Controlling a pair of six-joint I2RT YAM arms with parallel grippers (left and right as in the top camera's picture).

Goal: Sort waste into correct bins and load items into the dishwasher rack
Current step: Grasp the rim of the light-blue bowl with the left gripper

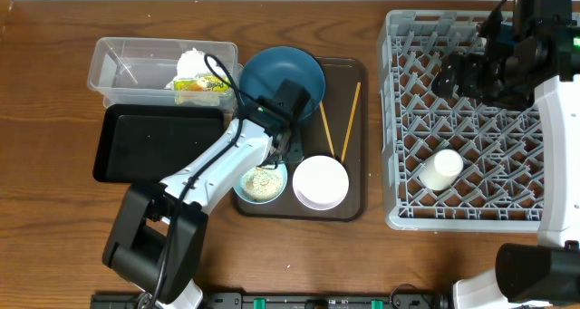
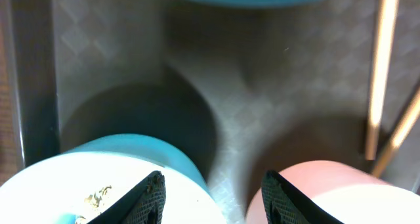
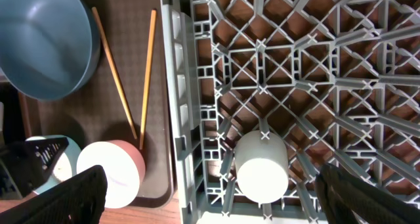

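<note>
Bowl-emptying step, I judge. Left gripper (image 2: 216, 198), fingers (image 2: 149, 196) parted, empty, hangs lower-centre between light-blue bowl (image 2: 121, 147) and white bowl (image 2: 328, 184); next needs a rim pinch. Right gripper (image 3: 213, 184) spread wide.

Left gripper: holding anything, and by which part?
Nothing held. The left gripper has its jaws apart over the brown tray, between the light-blue bowl and white bowl. The right gripper is open above the rack, empty too.
</note>
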